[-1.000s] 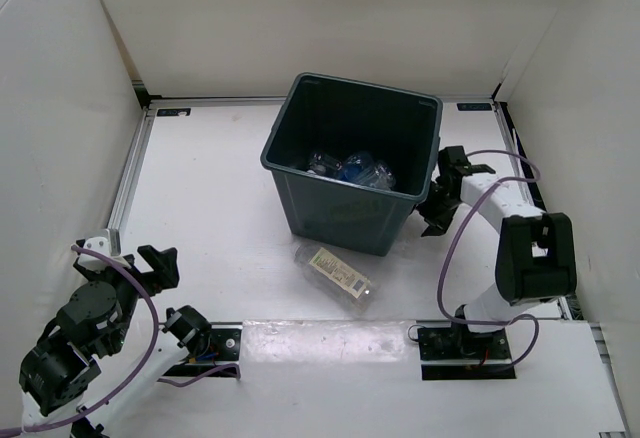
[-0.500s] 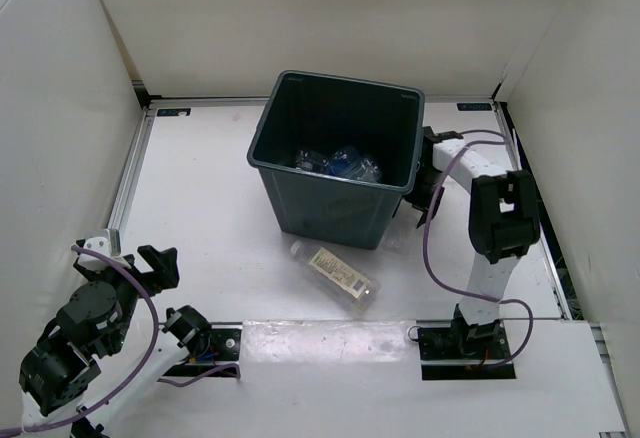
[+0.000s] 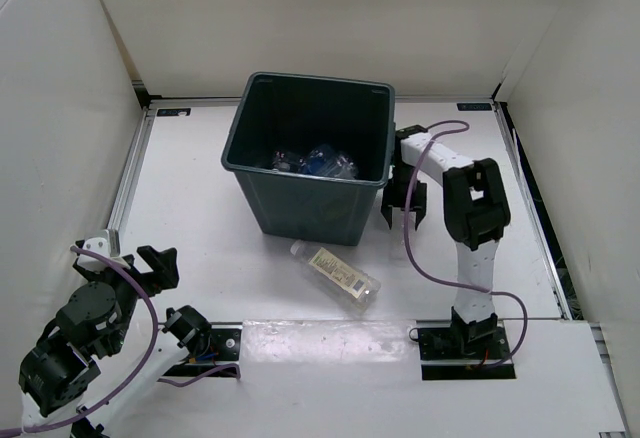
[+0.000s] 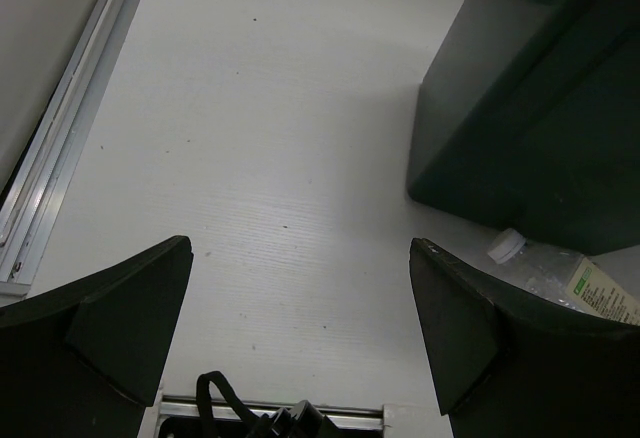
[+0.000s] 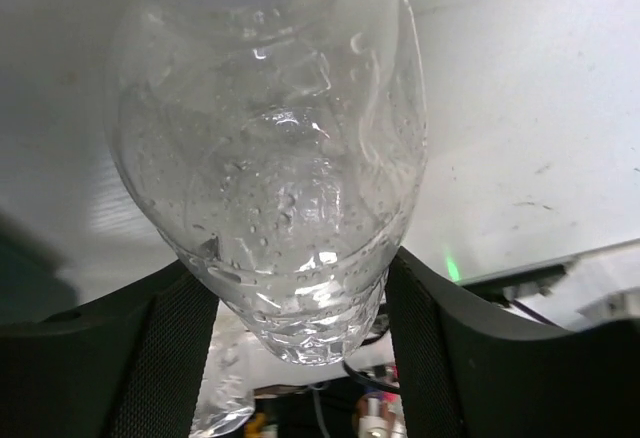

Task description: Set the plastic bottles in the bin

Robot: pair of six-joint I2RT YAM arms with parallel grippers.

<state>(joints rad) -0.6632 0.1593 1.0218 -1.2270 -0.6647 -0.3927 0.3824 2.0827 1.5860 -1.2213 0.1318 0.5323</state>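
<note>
The dark grey-green bin [image 3: 300, 203] stands at the table's middle back, with several clear bottles [image 3: 315, 161] in its bottom. A clear bottle with a white cap and cream label [image 3: 335, 276] lies on the table in front of the bin; it also shows in the left wrist view [image 4: 560, 280], beside the bin's wall [image 4: 530, 108]. My right gripper [image 3: 403, 213] hangs against the bin's right side. In the right wrist view it [image 5: 295, 268] is closing on a clear wet bottle [image 5: 270, 158] that fills the frame. My left gripper [image 3: 160, 263] [image 4: 300, 328] is open and empty at the near left.
White walls enclose the table on the left, back and right. A metal rail [image 3: 130, 173] runs along the left edge. The right arm's purple cable [image 3: 425, 258] loops over the table right of the lying bottle.
My right arm has swung left along the bin's right side, and the bin has slid left with it. The lying bottle has barely shifted. The left arm has not moved.
</note>
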